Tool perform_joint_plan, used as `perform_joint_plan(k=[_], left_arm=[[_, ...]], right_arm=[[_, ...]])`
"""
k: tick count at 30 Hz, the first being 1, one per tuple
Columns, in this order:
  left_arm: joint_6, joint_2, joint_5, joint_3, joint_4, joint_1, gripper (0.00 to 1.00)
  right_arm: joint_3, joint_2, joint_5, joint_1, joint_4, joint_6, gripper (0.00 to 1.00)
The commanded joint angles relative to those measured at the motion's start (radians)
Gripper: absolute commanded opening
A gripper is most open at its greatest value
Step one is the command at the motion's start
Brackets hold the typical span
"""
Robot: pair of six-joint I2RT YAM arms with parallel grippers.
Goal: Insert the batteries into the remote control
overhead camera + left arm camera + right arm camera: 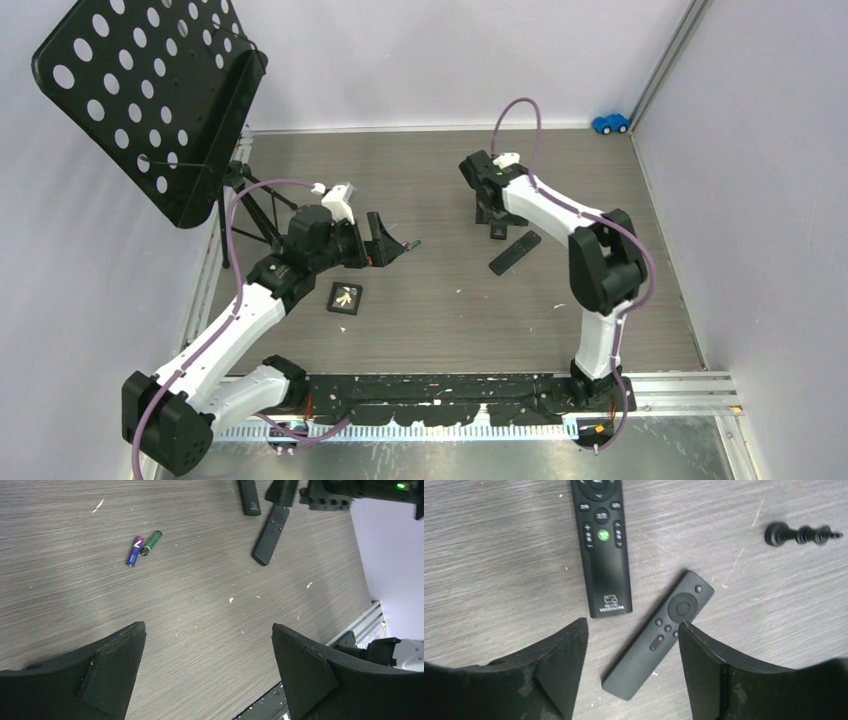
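Two batteries lie side by side on the wooden table, a blue one and a dark green one, seen in the top view as a small speck. My left gripper hovers open and empty just short of them. A slim black remote lies flat, buttons up, beside a longer remote with a green button. My right gripper stands open above the slim remote's lower half, not gripping it. Both remotes also show in the left wrist view, the slim remote and the longer remote.
A small black square plate lies near the left arm. A black chess-piece-like part sits right of the remotes. A perforated black stand looms at the back left. A blue toy car rests in the far corner.
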Motion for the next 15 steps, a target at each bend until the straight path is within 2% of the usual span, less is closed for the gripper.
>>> perform_joint_plan(k=[1,9,15], left_arm=[[0.03,-0.014,-0.04,0.039,-0.005,0.005,1.0],[0.027,-0.003,-0.028,0.042,-0.005,0.005,1.0],[0.018,-0.004,-0.025,0.034,0.001,0.005,1.0]], right_arm=[[-0.122,-0.104,-0.062,-0.051,0.054,0.116,0.75],[-0.285,-0.14,-0.211,-0.135,0.16,0.248,0.78],[-0.328,-0.125,-0.28,-0.175,0.233,0.28,0.78]])
